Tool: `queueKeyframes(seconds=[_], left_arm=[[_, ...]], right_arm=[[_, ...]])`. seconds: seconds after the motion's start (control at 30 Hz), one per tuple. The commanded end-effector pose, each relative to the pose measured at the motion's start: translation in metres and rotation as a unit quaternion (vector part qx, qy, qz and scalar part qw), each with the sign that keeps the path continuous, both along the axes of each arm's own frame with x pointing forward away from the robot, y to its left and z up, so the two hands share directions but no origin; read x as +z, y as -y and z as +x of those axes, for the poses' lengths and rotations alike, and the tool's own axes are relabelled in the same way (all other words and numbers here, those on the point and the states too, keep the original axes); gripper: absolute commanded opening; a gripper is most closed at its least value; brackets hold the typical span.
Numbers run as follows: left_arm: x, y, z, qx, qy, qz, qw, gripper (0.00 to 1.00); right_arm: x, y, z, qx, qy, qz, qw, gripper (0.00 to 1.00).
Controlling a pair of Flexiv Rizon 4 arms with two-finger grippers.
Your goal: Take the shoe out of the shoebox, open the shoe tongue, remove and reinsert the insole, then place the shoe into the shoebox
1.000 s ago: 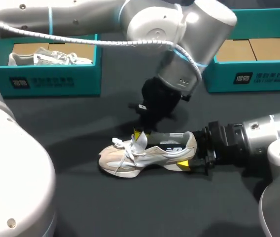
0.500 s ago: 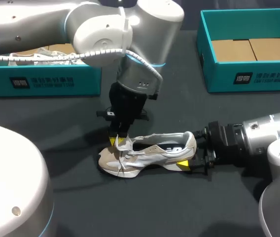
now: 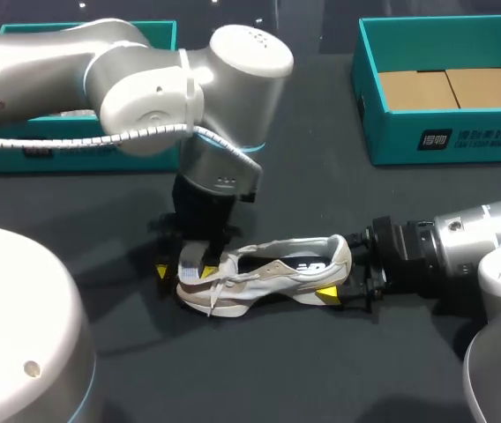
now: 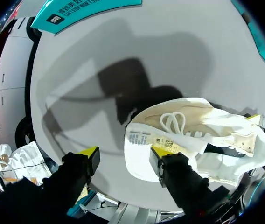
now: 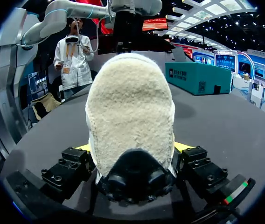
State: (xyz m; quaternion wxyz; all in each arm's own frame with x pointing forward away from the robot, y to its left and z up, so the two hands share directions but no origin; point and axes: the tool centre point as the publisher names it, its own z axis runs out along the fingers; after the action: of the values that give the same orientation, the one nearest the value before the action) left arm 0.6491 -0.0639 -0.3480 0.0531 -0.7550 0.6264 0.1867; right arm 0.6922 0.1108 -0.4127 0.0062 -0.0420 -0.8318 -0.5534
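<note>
The shoe stands on its sole in the middle of the dark desk. Its long way runs side to side. The toe points to my left and the heel to my right.

There is bare desk all round it. The right shoebox and the left shoebox sit at the far side, well apart from the shoe.

The right tool is closed on the heel, with a yellow tip on each side. The left tool hangs open over the toe end. One finger is at the tongue, and the other is over the desk just beside the shoe.
</note>
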Motion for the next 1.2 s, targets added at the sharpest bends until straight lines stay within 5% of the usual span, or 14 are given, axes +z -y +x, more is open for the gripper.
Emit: queueKeyframes(seconds=[0.03,0.4,0.67,0.73,0.8,0.83,0.87,0.93,1.2], left_arm=[[-0.003,-0.004,-0.001,0.002,-0.001,0.005,1.000,0.85],[0.088,0.020,0.007,-0.085,0.040,-0.139,0.986,0.89],[0.136,0.047,0.002,-0.285,0.065,-0.213,0.932,0.95],[0.144,0.052,0.000,-0.348,0.062,-0.227,0.907,0.85],[0.148,0.056,-0.003,-0.446,0.050,-0.237,0.862,0.29],[0.151,0.056,-0.004,-0.535,0.038,-0.239,0.809,0.00],[0.155,0.056,-0.001,-0.600,0.020,-0.250,0.759,0.00],[0.161,0.061,0.009,-0.646,-0.021,-0.276,0.712,0.00],[0.161,0.061,0.009,-0.646,-0.021,-0.276,0.712,0.00]], right_arm=[[0.000,-0.001,-0.001,-0.001,0.000,-0.002,1.000,0.00],[0.000,-0.001,-0.001,-0.001,0.000,-0.002,1.000,0.00],[0.000,-0.001,-0.001,-0.001,0.000,-0.002,1.000,0.00],[0.000,-0.001,-0.001,-0.001,0.000,-0.002,1.000,0.00],[0.000,-0.001,-0.001,-0.001,0.000,-0.002,1.000,0.00],[0.000,-0.001,-0.001,-0.001,0.000,-0.002,1.000,0.00],[0.000,-0.001,-0.001,-0.001,0.000,-0.002,1.000,0.00],[0.000,-0.001,-0.001,-0.001,0.000,-0.002,1.000,0.00],[0.000,-0.001,-0.001,-0.001,0.000,-0.002,1.000,0.00]])
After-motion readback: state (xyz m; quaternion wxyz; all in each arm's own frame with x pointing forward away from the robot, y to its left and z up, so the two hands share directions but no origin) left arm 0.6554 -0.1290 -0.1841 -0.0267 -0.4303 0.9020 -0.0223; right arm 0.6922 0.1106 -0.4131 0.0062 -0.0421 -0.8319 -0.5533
